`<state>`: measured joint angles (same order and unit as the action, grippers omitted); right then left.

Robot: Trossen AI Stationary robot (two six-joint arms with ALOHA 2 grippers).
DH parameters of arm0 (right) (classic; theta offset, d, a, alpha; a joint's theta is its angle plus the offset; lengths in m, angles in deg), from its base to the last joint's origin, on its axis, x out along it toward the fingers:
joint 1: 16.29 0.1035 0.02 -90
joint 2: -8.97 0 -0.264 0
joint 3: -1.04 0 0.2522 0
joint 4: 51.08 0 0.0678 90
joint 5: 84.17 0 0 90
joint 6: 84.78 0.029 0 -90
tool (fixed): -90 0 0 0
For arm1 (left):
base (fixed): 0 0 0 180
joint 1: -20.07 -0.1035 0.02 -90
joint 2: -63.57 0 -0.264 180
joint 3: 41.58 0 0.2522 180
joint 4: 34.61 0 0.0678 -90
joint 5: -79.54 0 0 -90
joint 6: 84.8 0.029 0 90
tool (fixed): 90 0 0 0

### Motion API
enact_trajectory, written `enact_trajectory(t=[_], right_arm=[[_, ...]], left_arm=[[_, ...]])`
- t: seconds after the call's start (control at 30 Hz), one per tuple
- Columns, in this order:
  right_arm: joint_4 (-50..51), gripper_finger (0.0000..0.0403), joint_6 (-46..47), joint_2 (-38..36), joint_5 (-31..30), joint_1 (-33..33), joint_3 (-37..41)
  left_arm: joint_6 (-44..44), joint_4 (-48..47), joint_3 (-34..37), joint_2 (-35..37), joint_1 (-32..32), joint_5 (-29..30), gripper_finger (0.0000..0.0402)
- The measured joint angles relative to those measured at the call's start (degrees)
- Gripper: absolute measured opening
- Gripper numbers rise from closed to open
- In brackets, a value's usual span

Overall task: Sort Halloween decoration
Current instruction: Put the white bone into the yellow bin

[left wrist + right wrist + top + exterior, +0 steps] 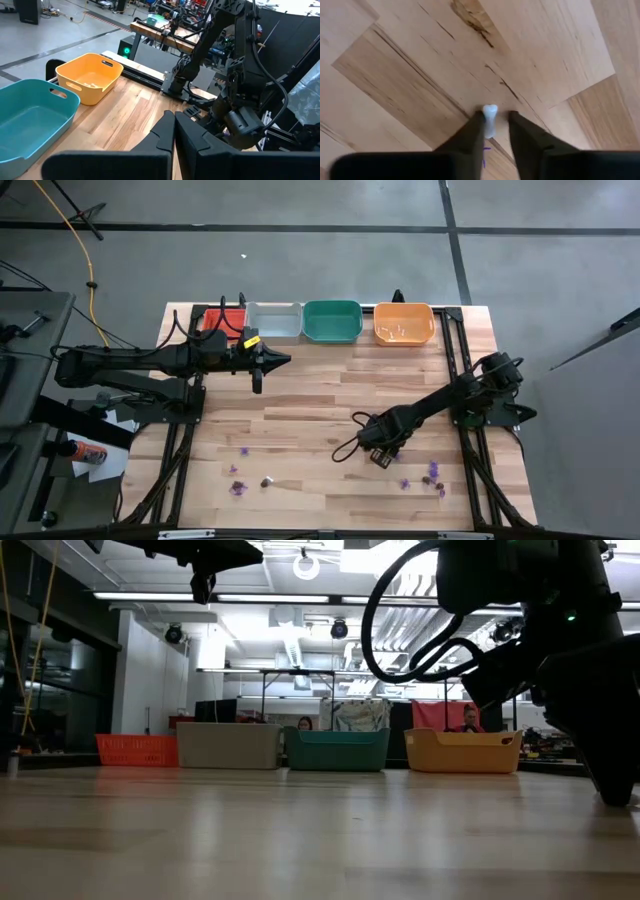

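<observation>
The right gripper is low on the table, closing around a small white bone. The left gripper is closed tight, up near the trays.

I count four plastic trays in a row along the upper middle of the overhead frame: one red tray, one grey tray, one teal-green tray and one orange tray. Two dark arms are mine, one per side.

Scattered low in that frame, I make out about eight tiny trinkets on the wooden tabletop: four at lower left, mostly purple trinkets with one dark bit, and about four purple ones at lower right. One small white bone-shaped trinket sits between my two right fingertips.
</observation>
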<state>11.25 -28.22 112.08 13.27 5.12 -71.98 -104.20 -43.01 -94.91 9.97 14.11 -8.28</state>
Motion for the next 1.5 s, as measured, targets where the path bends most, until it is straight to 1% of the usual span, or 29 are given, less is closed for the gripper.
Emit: enact_trajectory(t=[0.1, 0.13, 0.17, 0.27, 0.37, 0.57, 0.9, 1.07, 1.17, 1.33, 1.5], right_arm=[[0.0, 0.0023, 0.0, 0.0, 0.0, 0.1, 0.0], [0.0, 0.0013, -0.1, 0.0, -0.1, 0.1, 0.0], [0.0, 0.0009, -0.2, 0.0, -0.1, 0.1, 0.0], [0.0, 0.0016, -0.3, -0.1, -0.5, 0.1, 0.0], [0.2, 0.0005, -0.5, -1.1, -2.1, 0.2, 0.2], [0.9, 0.0002, 2.5, -7.9, -10.1, 0.0, 0.2], [2.2, 0.0001, 5.1, -26.1, -27.7, -4.7, 0.2], [1.9, 0.0001, 5.0, -32.5, -36.1, -9.5, 0.1], [0.5, 0.0000, 3.6, -34.2, -38.4, -13.8, 0.1], [-5.9, 0.0000, -2.0, -34.2, -38.3, -23.6, 0.1], [-11.2, 0.0000, -5.5, -33.5, -35.7, -36.5, 0.1]], left_arm=[[0.0, 0.0, 0.0, 0.0, 0.0, 0.0, 0.0000], [0.0, 0.0, 0.0, 0.0, 0.0, 0.0, 0.0000], [0.0, 0.0, 0.0, 0.0, 0.0, 0.0, 0.0000], [0.0, 0.0, 0.0, 0.0, 0.0, 0.0, 0.0000], [0.0, 0.0, 0.0, 0.0, 0.0, 0.0, 0.0001], [0.0, 0.0, 0.0, 0.0, 0.0, 0.0, 0.0001], [0.0, 0.0, 0.0, 0.0, 0.0, 0.0, 0.0001], [0.0, 0.0, 0.0, 0.0, 0.0, 0.0, 0.0001], [0.0, 0.0, 0.0, 0.0, 0.0, 0.0, 0.0001], [0.0, 0.0, 0.0, 0.0, 0.0, 0.0, 0.0001], [0.0, 0.0, 0.0, 0.0, 0.0, 0.0, 0.0001]])
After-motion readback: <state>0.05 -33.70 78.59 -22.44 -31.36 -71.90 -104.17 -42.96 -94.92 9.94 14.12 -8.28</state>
